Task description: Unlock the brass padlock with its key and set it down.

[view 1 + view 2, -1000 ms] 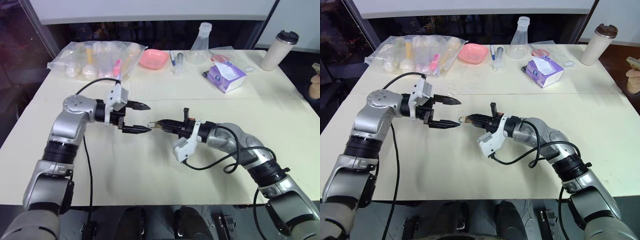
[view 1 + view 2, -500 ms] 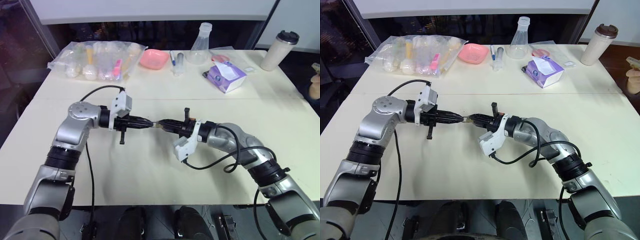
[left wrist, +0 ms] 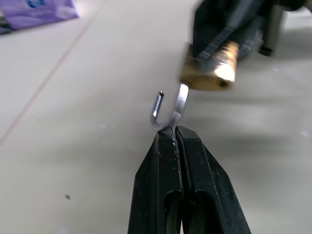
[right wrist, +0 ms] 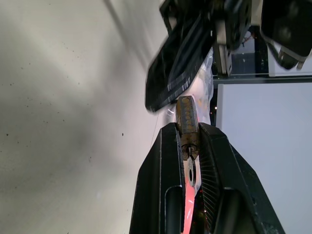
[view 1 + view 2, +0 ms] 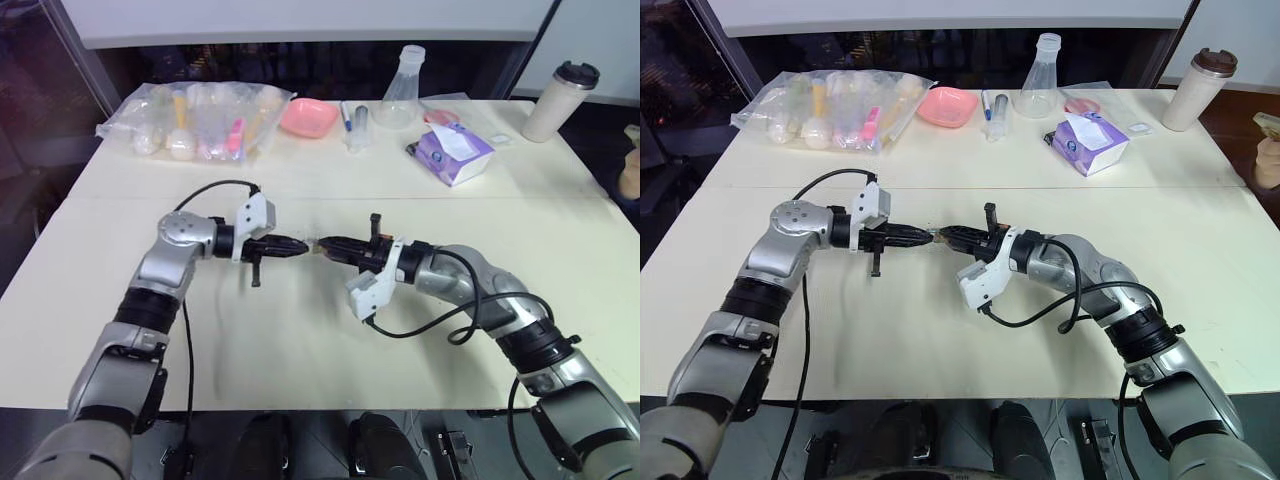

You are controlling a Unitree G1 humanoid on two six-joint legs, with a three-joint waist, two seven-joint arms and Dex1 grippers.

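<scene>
On cream table [image 5: 300,340], dark window behind

a lab bench: an erlenmeyer flask [image 5: 398,92], a bag of white balls and toy-like cones, a wipes box [image 5: 454,154].

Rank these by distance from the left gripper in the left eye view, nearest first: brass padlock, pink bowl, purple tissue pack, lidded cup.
From the left gripper, shut at the padlock's shackle:
1. Brass padlock, at its fingertips, held by the right gripper.
2. Pink bowl, straight behind, far side of the table.
3. Purple tissue pack, back right.
4. Lidded cup, far right corner.
</scene>
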